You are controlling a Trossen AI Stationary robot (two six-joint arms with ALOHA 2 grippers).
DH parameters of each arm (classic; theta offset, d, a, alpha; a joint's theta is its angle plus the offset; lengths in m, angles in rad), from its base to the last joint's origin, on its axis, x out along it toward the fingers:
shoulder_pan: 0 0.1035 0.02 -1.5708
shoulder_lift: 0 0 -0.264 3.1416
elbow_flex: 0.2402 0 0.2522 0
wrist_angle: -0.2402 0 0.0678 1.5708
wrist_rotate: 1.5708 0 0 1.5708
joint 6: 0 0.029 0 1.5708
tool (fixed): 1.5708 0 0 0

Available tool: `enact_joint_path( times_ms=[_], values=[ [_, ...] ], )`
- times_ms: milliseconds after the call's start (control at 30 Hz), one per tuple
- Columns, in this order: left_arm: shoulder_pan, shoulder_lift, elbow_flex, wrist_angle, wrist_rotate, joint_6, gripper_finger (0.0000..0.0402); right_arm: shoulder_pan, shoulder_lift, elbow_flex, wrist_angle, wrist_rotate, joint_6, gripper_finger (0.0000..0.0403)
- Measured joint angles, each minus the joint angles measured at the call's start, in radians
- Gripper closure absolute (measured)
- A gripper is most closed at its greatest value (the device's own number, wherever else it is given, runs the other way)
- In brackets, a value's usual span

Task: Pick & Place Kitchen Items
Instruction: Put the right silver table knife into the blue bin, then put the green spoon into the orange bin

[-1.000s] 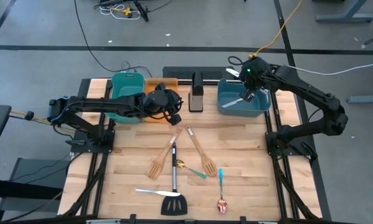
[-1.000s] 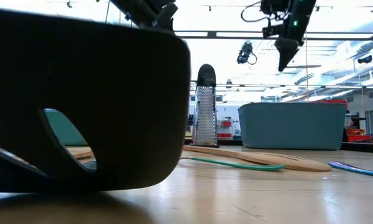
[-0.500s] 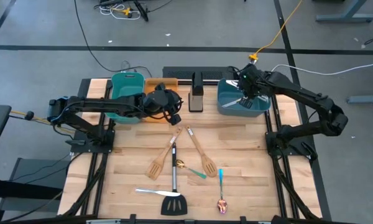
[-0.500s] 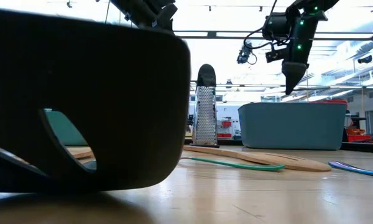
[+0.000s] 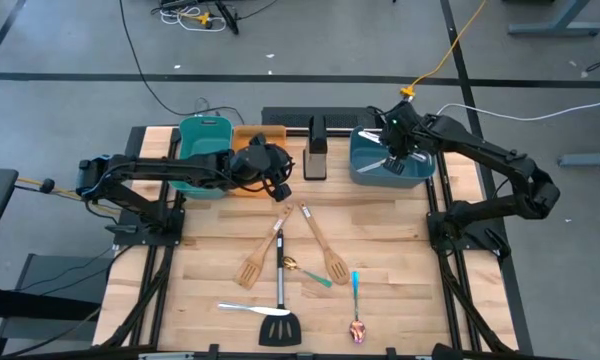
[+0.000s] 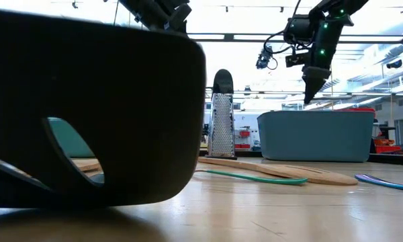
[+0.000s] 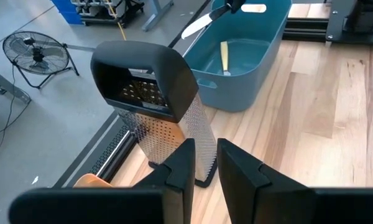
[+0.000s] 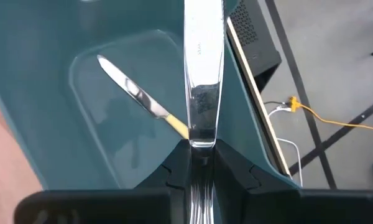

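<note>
Right hand [image 8: 202, 163] clamps a silver knife [image 8: 203, 68] over the blue bin [image 5: 364, 165], at two o'clock on the surface. Lower first, then release gently. Left hand [image 7: 202, 163], pinched empty, waits near the grater [image 7: 155, 99].

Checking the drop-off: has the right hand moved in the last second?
Yes. The right hand, gripping a silver knife, came down over the blue bin in the high view.
</note>
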Motion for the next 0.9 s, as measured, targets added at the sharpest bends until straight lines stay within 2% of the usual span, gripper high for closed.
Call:
enact_joint_path(
  times_ms=[500,733,900],
  values=[
    [0.0,-0.001,0.0,-0.001,0.0,0.001,0.0328,-0.012,0.0,-0.162,0.094,0.038,0.008,0.0352],
    [0.0,-0.001,0.0,-0.001,0.0,0.001,0.0328,-0.012,0.0,-0.17,0.104,0.063,0.048,0.0269],
    [0.0,-0.001,0.0,-0.001,0.0,0.0,0.0328,-0.012,0.0,-0.17,0.107,0.059,0.086,0.0248]
  ],
)
